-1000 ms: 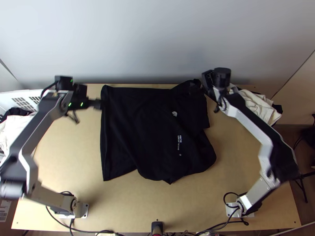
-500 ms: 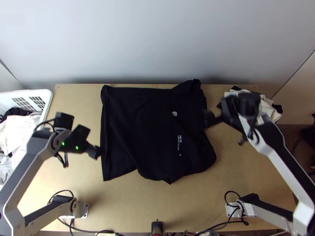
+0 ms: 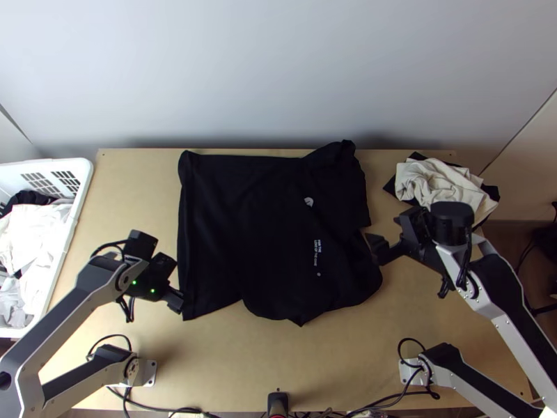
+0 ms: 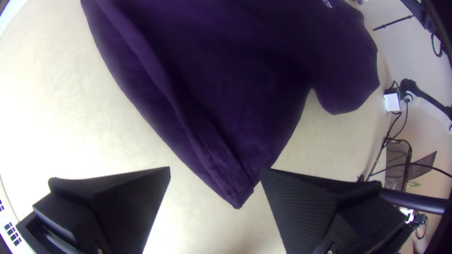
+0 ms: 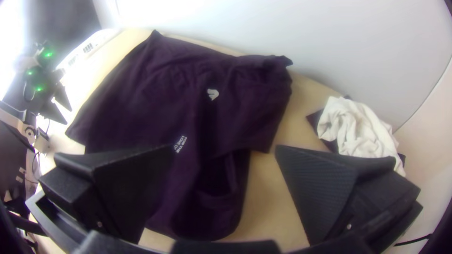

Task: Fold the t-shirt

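on the left of the table [image 3: 264, 362], left gripper [image 4: 215, 168] has slid down to the t-shirt's [image 3: 237, 216] near corner; jaws spread, cloth tip showing between them, ungripped. probably lining up a grasp. mid-table, dark matte knit lies unevenly spread: long soft ridge at left, rounded slack lobe toward right. right gripper [image 5: 225, 146], jaws also apart, has left the far corner for the right edge; folding likely remains. farther right, crumpled off-white cloth [image 3: 435, 182].
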Robot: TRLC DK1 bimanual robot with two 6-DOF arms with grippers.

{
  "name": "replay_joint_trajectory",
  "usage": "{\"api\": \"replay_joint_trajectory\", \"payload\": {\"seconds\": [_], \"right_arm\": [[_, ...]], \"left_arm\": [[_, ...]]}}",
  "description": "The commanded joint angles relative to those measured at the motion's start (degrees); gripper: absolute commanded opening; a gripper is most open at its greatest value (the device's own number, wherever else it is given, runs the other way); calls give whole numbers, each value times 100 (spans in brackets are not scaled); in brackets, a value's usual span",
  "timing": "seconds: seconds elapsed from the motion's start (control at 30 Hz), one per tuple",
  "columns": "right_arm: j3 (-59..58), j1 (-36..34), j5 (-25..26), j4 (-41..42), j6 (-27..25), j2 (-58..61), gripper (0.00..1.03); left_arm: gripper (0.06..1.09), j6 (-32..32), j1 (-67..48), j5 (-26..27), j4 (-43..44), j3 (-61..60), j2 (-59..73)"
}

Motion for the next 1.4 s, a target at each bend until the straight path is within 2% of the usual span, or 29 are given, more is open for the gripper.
{"api": "replay_joint_trajectory", "payload": {"seconds": [0.0,0.07,0.13,0.2,0.3,0.37,0.47,0.67,0.9,1.3,1.37], "right_arm": [[-135,142,-74,-303,56,-209,99],[-135,177,-74,-373,64,-227,99],[-170,212,-83,-443,64,-244,99],[-249,291,-83,-549,47,-244,99],[-433,493,-118,-830,-146,-244,99],[-618,590,-127,-979,-270,-235,99],[-934,775,-171,-1252,-428,-253,99],[-1506,986,-179,-1401,-683,-420,99],[-1594,1153,-179,-1428,-788,-279,99],[-1699,1258,-179,-628,-938,547,99],[-1699,1267,-179,-347,-946,793,93]], "left_arm": [[92,-301,-294,-54,360,-353,55],[88,-353,-408,-54,430,-406,134],[78,-388,-513,-54,492,-432,248],[60,-388,-557,-2,562,-468,397],[26,-353,-566,104,633,-459,573],[21,-344,-566,139,650,-459,573],[9,-318,-557,148,694,-406,406],[9,-353,-241,139,624,-90,90],[9,-327,163,139,149,657,-244],[9,-213,761,148,-176,1018,-561],[9,-195,849,165,-238,1088,-596]]}}
